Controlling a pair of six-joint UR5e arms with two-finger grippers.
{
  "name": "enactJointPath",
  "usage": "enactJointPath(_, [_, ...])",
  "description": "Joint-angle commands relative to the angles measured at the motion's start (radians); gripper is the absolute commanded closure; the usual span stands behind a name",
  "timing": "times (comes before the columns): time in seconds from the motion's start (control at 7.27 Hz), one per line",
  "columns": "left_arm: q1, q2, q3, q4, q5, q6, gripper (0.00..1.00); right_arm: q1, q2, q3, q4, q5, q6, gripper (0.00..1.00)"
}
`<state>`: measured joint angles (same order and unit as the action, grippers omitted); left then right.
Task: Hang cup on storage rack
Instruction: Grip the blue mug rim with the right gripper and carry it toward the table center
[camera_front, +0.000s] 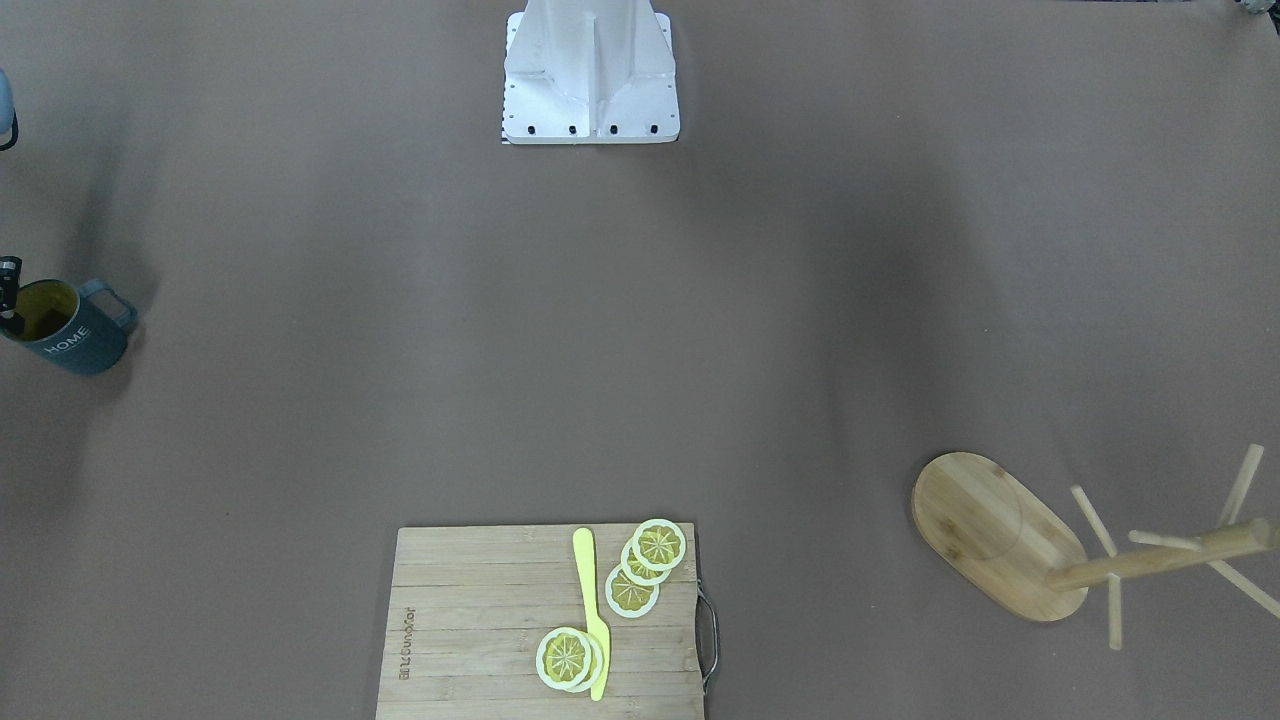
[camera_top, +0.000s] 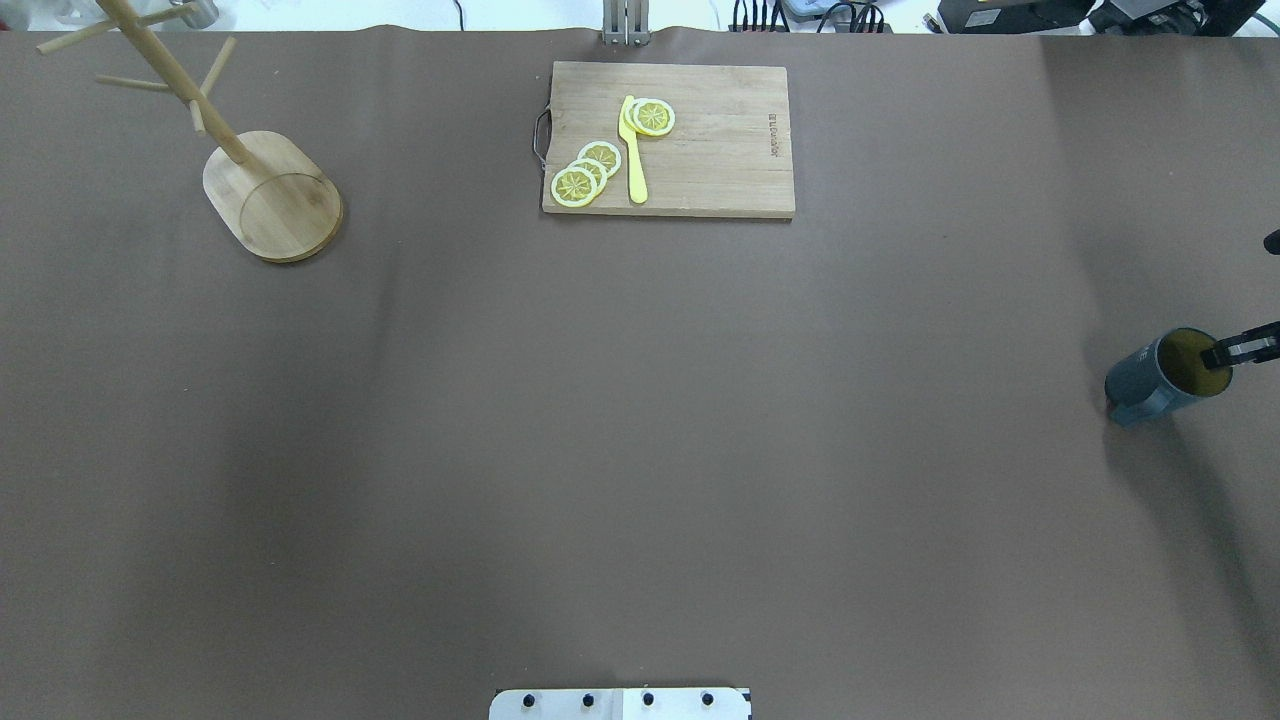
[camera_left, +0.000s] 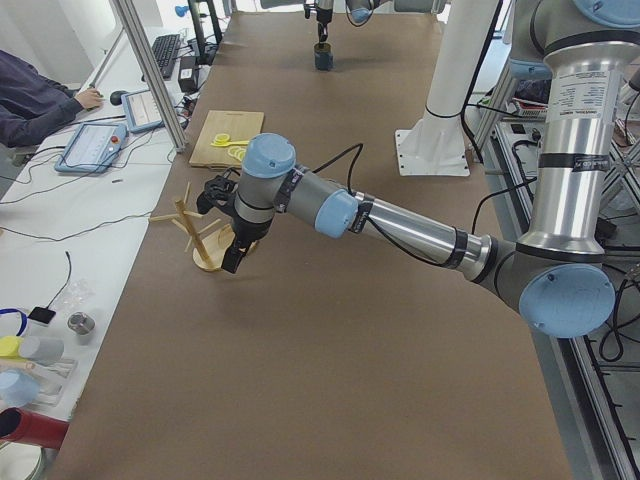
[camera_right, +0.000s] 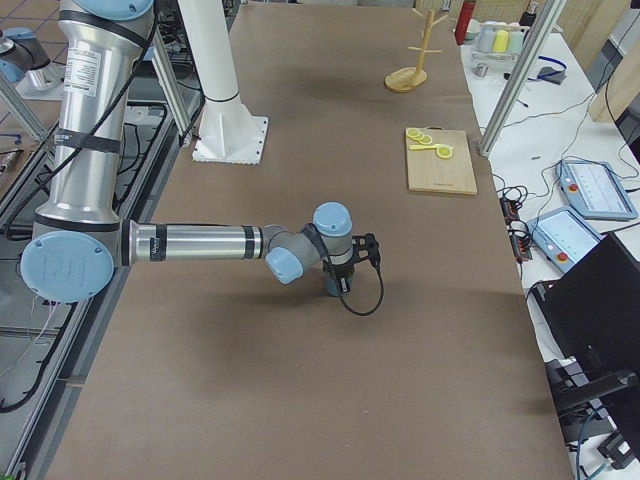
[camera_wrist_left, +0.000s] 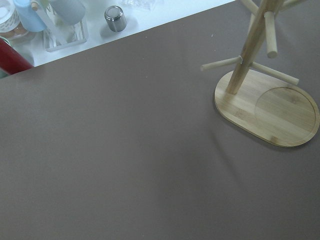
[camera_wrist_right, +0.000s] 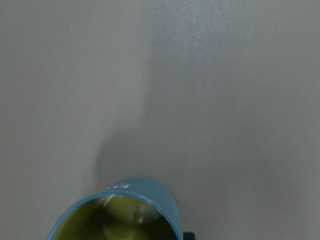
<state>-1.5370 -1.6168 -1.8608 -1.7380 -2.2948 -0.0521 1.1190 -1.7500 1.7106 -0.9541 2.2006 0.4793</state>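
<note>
Cup (camera_wrist_right: 155, 197) rim pinched by right gripper (camera_top: 1218, 354), finger inside; thin hold may slip in transit. Storage rack (camera_top: 275, 195) far off, near left gripper (camera_left: 235, 250), which is open; collision risk

Surfaces: table cover (camera_top: 640, 420) matt brown, paper-like, faintly creased. storage rack (camera_top: 275, 195) pale bamboo, smooth. cutting board (camera_top: 700, 150) slatted wood, metal handle (camera_top: 540, 135). cup (camera_front: 75, 335) matt, smooth outside, slight sheen inside.
</note>
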Motion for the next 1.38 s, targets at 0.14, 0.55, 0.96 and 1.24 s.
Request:
enactJointPath(0.14, [0.000,0.000,0.002,0.000,0.000,0.000,0.00,0.005,-0.009,0.081,-0.002,0.004,0.194,1.00])
enactJointPath(0.55, [0.000,0.002,0.000,0.000,0.000,-0.002,0.00,0.002,0.020,0.159,-0.006,-0.005,0.541,1.00])
enactJointPath(0.96, [-0.002,0.003,-0.003,0.000,0.000,-0.002,0.00,-0.063,0.078,0.217,-0.014,-0.033,0.888,1.00])
enactJointPath(1.24, [-0.002,0.011,-0.003,0.000,0.000,-0.002,0.00,-0.202,0.194,0.323,-0.251,-0.183,1.055,1.00])
